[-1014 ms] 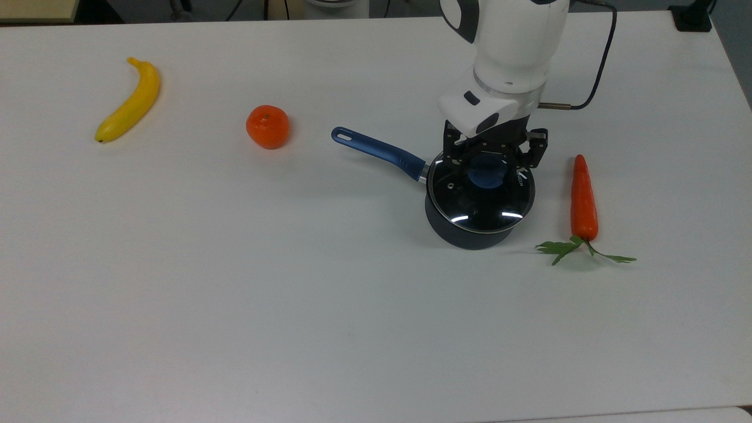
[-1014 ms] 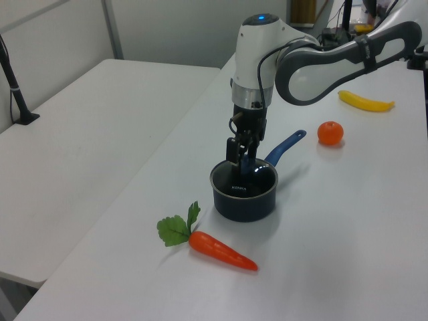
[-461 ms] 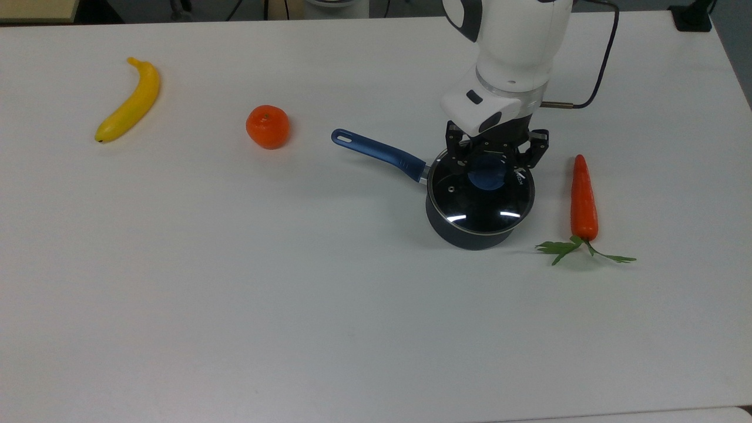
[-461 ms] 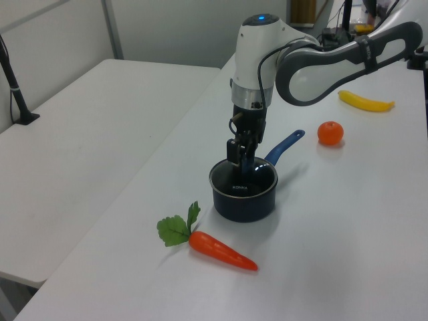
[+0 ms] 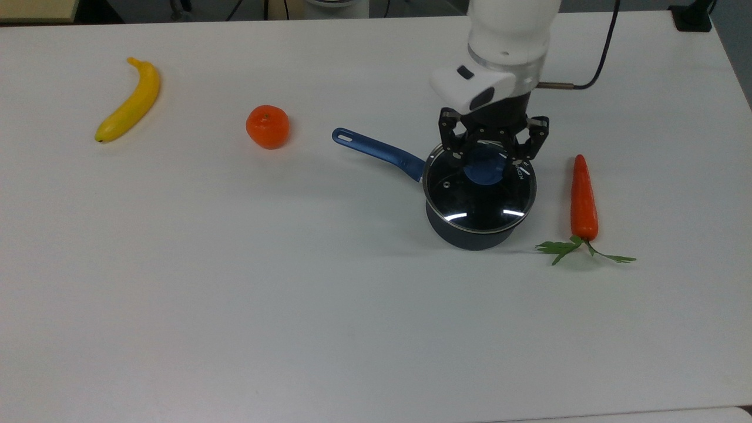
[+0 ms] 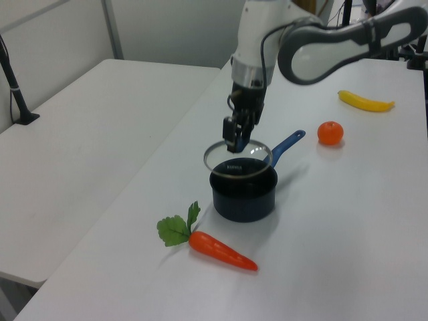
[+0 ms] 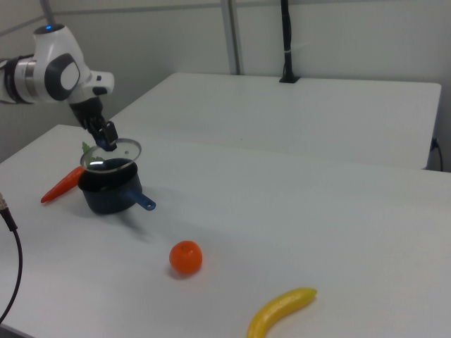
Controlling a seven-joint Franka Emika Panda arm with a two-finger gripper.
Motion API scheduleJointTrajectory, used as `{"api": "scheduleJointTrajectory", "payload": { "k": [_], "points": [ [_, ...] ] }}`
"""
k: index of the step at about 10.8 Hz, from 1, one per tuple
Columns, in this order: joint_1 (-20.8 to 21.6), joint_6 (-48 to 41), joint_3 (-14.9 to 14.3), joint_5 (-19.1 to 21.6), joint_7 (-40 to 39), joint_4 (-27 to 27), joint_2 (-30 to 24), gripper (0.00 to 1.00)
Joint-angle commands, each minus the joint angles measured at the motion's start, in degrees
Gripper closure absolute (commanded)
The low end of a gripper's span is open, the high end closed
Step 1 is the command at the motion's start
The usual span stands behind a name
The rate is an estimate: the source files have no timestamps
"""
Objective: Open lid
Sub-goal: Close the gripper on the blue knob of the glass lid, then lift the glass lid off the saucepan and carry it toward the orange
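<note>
The round glass lid [image 5: 477, 202] with its thin metal rim hangs level a little above the dark saucepan [image 5: 470, 238], still over its mouth. My gripper [image 5: 486, 164] is shut on the lid's blue centre knob [image 5: 486, 170]. In the left view the lid [image 6: 253, 158] floats clear of the saucepan [image 6: 244, 198], with the gripper [image 6: 234, 142] holding it from above. The right view shows the same gap between lid [image 7: 116, 153] and saucepan [image 7: 106, 197]. The pan's blue handle [image 5: 380, 153] points to the top view's left.
A carrot [image 5: 583, 200] with green leaves lies just to the top view's right of the saucepan. An orange [image 5: 268, 126] and a banana [image 5: 130, 101] lie farther to the top view's left. A black cable [image 5: 602, 64] trails behind the arm.
The gripper has risen with the lid, which sat on the saucepan before and now hangs above it. The saucepan has stayed in place.
</note>
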Motion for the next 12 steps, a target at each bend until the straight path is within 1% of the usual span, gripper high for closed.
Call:
{"api": "scheduleJointTrajectory", "payload": {
  "k": [1,3,5,6,7,8,10,12],
  "points": [
    [-4.8,-1.9,-0.4,-0.7,-0.1,-1.4,-4.4,0.54],
    [-9.7,-1.9,-0.4,-0.5,-3.3,-1.9,-4.9,0.54],
    [-16.4,-1.7,-0.3,0.0,-6.6,-2.5,-4.5,0.54],
    [-18.8,-1.0,-0.3,0.1,-7.9,-3.6,-4.0,0.54],
    [-20.3,0.0,-0.3,-0.3,-8.1,-4.0,-2.6,0.53],
    [-22.6,1.6,-0.3,-0.2,-9.0,-4.3,-1.5,0.53],
    [-23.5,6.0,-0.3,0.0,-9.3,-4.9,1.3,0.53],
    [-24.3,8.7,-0.3,0.1,-9.4,-6.8,2.1,0.53]
  ]
}}
